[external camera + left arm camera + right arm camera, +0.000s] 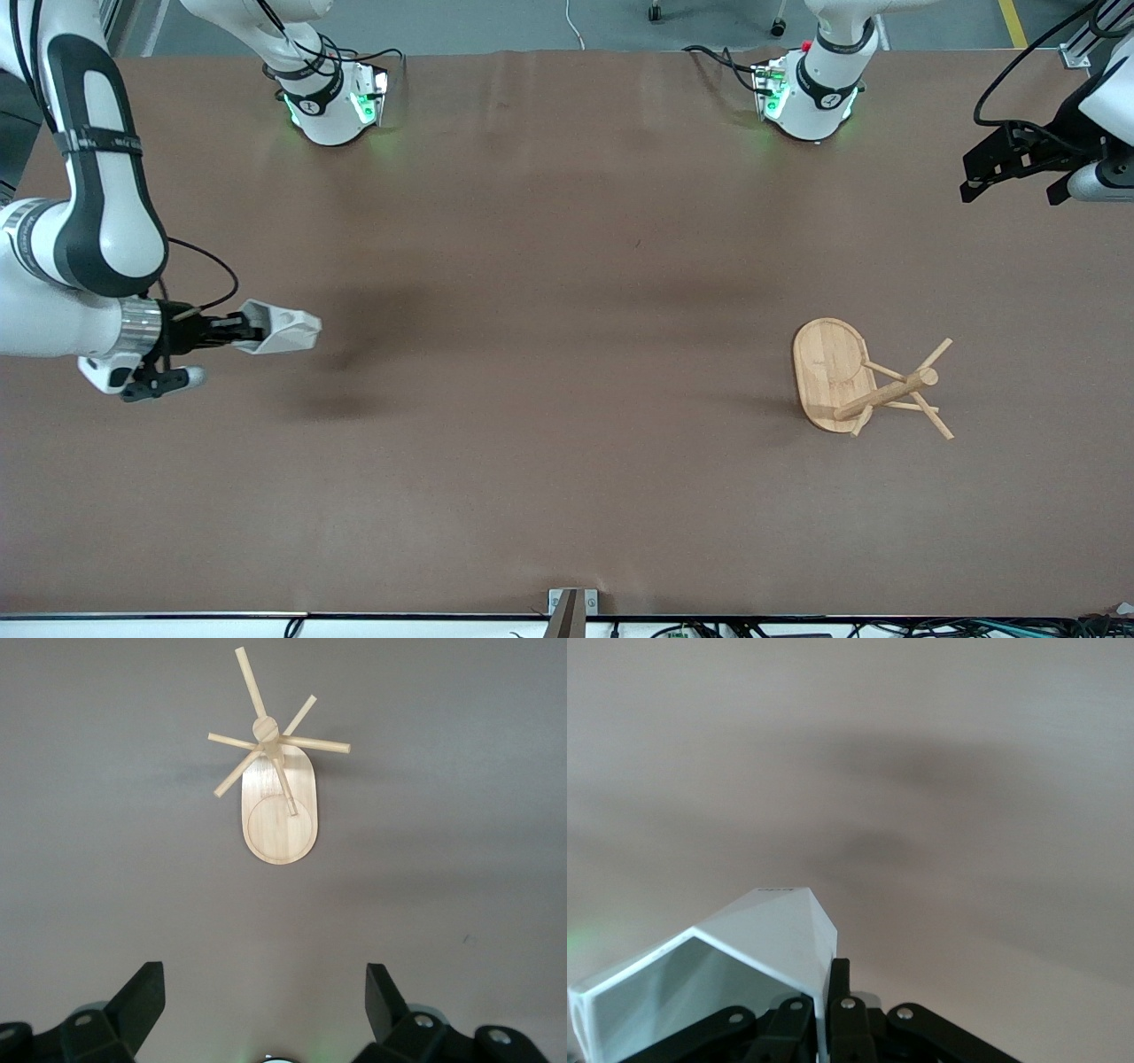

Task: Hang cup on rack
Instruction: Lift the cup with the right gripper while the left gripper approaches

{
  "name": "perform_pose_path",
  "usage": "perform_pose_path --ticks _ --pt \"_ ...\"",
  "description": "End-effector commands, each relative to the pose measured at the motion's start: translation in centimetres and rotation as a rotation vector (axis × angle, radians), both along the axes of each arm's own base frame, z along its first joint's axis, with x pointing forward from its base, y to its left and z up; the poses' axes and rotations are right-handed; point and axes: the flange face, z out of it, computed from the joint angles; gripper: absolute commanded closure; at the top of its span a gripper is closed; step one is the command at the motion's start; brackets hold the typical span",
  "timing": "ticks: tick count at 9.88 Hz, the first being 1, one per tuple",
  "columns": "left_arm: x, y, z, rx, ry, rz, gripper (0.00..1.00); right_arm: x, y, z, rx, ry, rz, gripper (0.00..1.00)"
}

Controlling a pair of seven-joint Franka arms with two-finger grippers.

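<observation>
right gripper (237, 331) clamped on cup (282, 328), airborne; left gripper (264, 1003) spread wide, idle; rack (837, 372) way off at cup's 3 o'clock.

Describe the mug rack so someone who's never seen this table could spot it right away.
On the brown table, look toward the left arm's end. There the rack stands alone: an oval bamboo base, one round post, thin pegs angling outward. It is the only wooden thing; the white cup is in the right hand.

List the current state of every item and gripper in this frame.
cup: held in the air on its side, over the right arm's end of the table.
rack: upright, pegs empty.
right gripper: shut on cup wall.
left gripper: open, empty, waiting.
</observation>
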Motion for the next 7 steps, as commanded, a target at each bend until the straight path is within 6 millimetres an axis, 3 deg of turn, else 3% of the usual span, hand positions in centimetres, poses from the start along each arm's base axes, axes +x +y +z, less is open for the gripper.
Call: perform_pose_path --ticks 1,2,3,4,6,7 --pt "-1.0 -2.3 -1.4 -0.039 0.099 -0.064 0.00 -0.8 9.8 0.7 0.202 0.034 0.032 0.99" --pt "-2.0 -5.5 -1.5 -0.077 0.124 -0.121 0.00 -1.7 15.3 1.4 0.319 0.059 0.031 0.99" --pt "-2.8 -8.9 -1.4 -0.075 0.127 -0.187 0.00 -2.3 18.9 2.1 0.394 0.083 -0.003 0.99" --pt "-4.0 -13.2 -1.5 -0.069 0.124 -0.288 0.00 -3.7 23.9 2.9 0.497 0.114 0.001 0.99" --pt "-6.7 -21.2 -2.6 -0.146 0.112 -0.438 0.00 -5.6 29.7 3.0 0.627 0.171 -0.014 0.99" --pt "-7.9 -24.6 -3.3 -0.203 0.086 -0.475 0.00 -6.3 31.2 3.4 0.669 0.188 -0.017 0.99"
